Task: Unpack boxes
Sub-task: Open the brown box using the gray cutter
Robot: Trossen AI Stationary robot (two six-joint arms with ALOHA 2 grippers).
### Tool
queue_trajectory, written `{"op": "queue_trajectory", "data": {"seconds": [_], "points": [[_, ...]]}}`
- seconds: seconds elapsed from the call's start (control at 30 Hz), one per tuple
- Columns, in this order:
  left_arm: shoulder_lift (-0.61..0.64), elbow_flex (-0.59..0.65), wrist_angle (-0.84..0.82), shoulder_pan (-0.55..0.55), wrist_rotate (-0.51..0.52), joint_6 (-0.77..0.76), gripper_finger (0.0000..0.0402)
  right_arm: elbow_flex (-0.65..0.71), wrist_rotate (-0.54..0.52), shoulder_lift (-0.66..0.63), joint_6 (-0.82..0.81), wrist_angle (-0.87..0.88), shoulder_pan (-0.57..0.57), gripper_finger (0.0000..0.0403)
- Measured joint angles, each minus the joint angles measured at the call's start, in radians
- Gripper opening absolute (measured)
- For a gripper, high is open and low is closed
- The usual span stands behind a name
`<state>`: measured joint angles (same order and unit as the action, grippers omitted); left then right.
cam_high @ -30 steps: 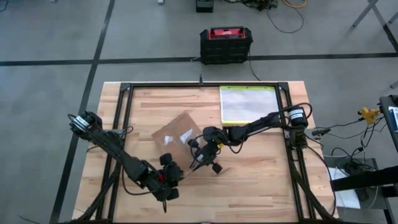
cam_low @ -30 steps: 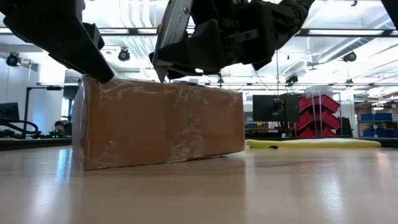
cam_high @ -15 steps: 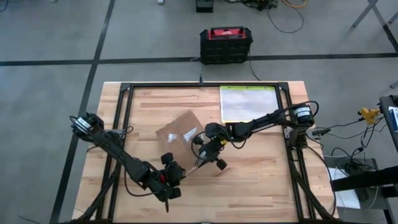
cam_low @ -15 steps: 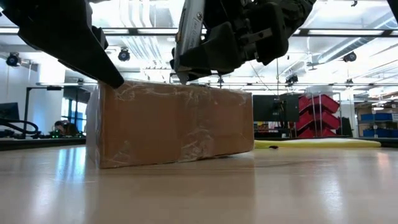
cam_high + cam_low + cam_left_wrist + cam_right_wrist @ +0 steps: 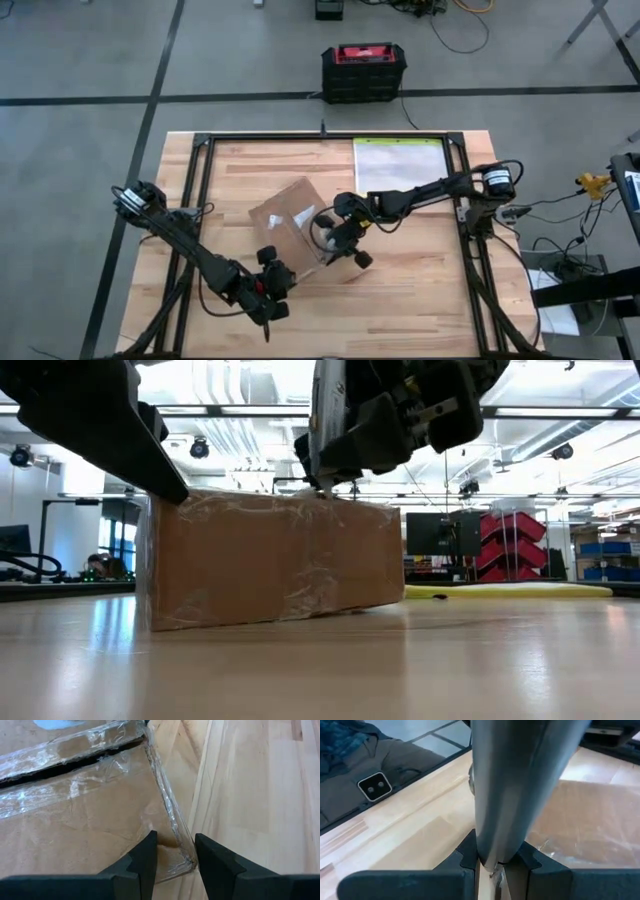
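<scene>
The brown cardboard carton [image 5: 290,222] is lying flat on the wooden table [image 5: 420,300], near the middle, wrapped in strips of shiny clear tape [image 5: 75,755]. Both pincers are working at it.

The left gripper [image 5: 174,851] is sitting at the near corner of the carton, the corner closest to the front edge of the table. Its two dark fingers [image 5: 142,862] are standing apart, and the taped corner of the carton is lying between them; in the left wrist view the cardboard is filling the gap, so the fingers are straddling the corner. I cannot tell for sure if they are pressing on it or only standing at its sides. To one side of this pincer the bare wood of the table is showing.

The right gripper [image 5: 494,865] is hanging over the top edge of the carton on the right-hand side. Its fingers are clamped together on a grey metal tool [image 5: 520,785], a thick, rounded piece which is pointing down past the fingertips. In the low view the tip of this tool [image 5: 322,488] is reaching the taped top edge of the carton.

Beyond the right pincer, towards the far right corner of the table, a clear plastic pouch [image 5: 398,165] with a yellow-green edge is lying flat. Behind the table, on the floor, a black-and-red case [image 5: 362,72] is standing.
</scene>
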<state>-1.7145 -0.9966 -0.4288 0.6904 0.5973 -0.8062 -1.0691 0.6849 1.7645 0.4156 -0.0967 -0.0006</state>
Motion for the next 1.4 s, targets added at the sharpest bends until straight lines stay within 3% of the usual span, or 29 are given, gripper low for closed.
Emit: {"op": "queue_trajectory", "data": {"seconds": [0.3,0.5,0.63,0.8,0.93,1.03,1.23,1.4], "points": [[0.083,-0.073,-0.119,0.004,-0.006,0.039,0.0116,0.001,-0.080,-0.114,-0.029,0.087,0.002,0.0039],[0.252,-0.108,-0.310,-0.043,0.128,0.096,0.0116,0.001,-0.086,-0.119,-0.111,0.171,0.034,0.0039],[0.379,-0.021,-0.410,-0.178,0.142,0.070,0.0116,0.015,-0.132,-0.106,-0.152,0.207,0.087,0.0039],[0.515,0.146,-0.361,-0.443,0.063,0.244,0.0116,0.035,-0.289,-0.104,-0.224,0.212,0.151,0.0039],[0.582,0.278,-0.221,-0.635,-0.072,0.433,0.0116,0.058,-0.430,-0.104,-0.272,0.237,0.180,0.0039],[0.614,0.336,-0.160,-0.697,-0.196,0.502,0.0116,0.061,-0.504,-0.104,-0.284,0.281,0.179,0.0039],[0.664,0.360,-0.166,-0.634,-0.299,0.436,0.0116,0.062,-0.551,-0.104,-0.228,0.316,0.079,0.0039],[0.668,0.335,-0.142,-0.443,-0.328,0.281,0.0116,0.062,-0.591,-0.104,-0.161,0.270,-0.064,0.0039]]}}
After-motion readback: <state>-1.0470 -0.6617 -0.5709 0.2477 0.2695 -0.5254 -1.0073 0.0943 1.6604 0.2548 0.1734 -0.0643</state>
